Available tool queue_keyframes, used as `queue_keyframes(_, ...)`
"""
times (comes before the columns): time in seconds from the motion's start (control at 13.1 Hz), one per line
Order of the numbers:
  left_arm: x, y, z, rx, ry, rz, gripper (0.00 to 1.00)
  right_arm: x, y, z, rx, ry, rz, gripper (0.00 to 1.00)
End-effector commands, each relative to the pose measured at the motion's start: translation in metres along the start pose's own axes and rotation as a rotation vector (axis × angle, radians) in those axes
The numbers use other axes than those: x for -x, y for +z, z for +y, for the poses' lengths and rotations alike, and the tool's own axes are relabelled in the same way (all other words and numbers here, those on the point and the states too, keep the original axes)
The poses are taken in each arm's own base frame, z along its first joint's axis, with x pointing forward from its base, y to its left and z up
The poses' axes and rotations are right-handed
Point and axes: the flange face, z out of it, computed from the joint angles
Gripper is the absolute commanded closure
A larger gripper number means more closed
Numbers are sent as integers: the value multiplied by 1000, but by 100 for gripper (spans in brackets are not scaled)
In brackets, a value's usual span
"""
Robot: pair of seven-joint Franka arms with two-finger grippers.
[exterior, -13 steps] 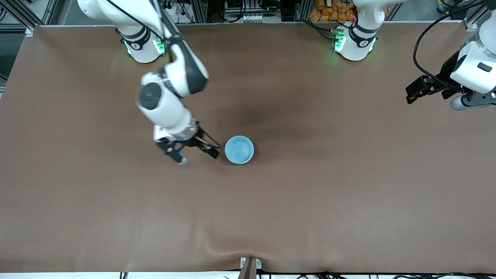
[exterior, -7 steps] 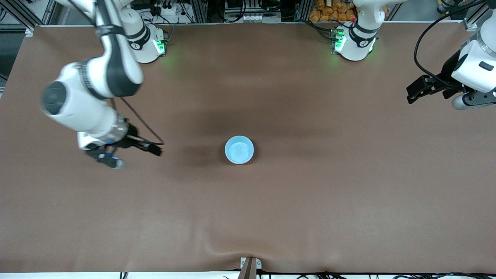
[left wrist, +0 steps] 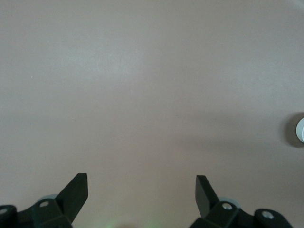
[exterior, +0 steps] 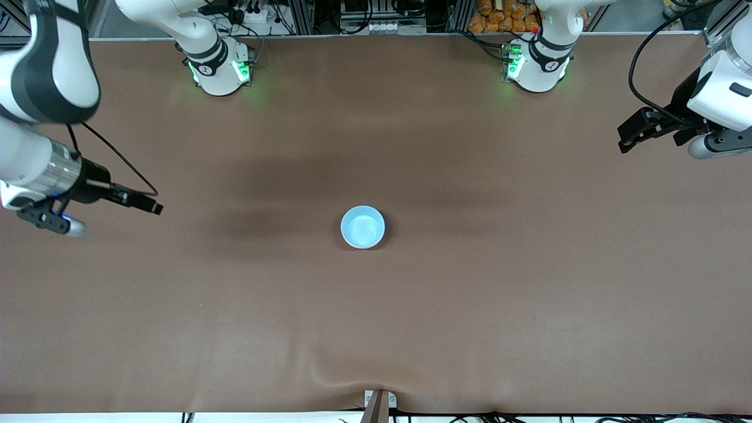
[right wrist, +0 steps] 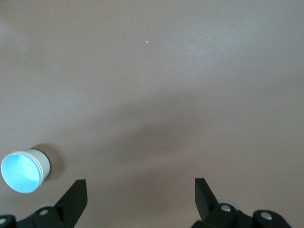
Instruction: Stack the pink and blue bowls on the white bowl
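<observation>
My right gripper (exterior: 154, 207) hangs over bare table (exterior: 235, 329) at the right arm's end, fingers spread wide, holding nothing. The right wrist view confirms it: both fingertips (right wrist: 76, 194) are well apart with only brown surface between them.

Mid-table is the stack (exterior: 362, 227). From above I see only the blue bowl's inside. In the right wrist view (right wrist: 23, 170) a whitish outer wall shows below the blue rim, so blue looks nested in at least one other bowl. I can't pick out the pink one separately. No loose bowl anywhere else on the table. My read: stacking is done, or as good as done.

My left gripper (exterior: 631, 132) hangs over the left arm's end of the table, also wide open and empty, with clear table between the fingertips (left wrist: 76, 192). That arm is waiting. A sliver of the stack (left wrist: 300, 129) clips the frame edge in its wrist view.

Step in hand, as I judge it, is clearing out. To do it well:
- keep both grippers high and wide of the stack
- no sweeping the cable across mid-table
- if a re-seat is needed, come straight down on the rim, not from the side; the nested bowls would probably slide or tip
</observation>
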Motion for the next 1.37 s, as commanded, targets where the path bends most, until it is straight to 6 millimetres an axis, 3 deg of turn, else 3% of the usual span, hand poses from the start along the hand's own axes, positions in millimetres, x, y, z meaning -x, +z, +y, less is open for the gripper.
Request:
queue_keyframes(0.0,10,-7,14,7,39,11,0,32,-37,-4,68,-71,34,0)
queue_keyframes(0.15,9,-5,14,8,39,8,0,39,-57,5,103,-170,21,0)
queue_keyframes(0.38,10,-5,12,5,36,4,0,38,-122,21,102,-247,40,0)
queue_keyframes(0.61,10,-5,11,5,35,4,0,48,-147,19,107,-269,16,0)
queue_keyframes(1.3,7,-13,9,10,26,22,0,48,-146,18,126,-274,-1,0)
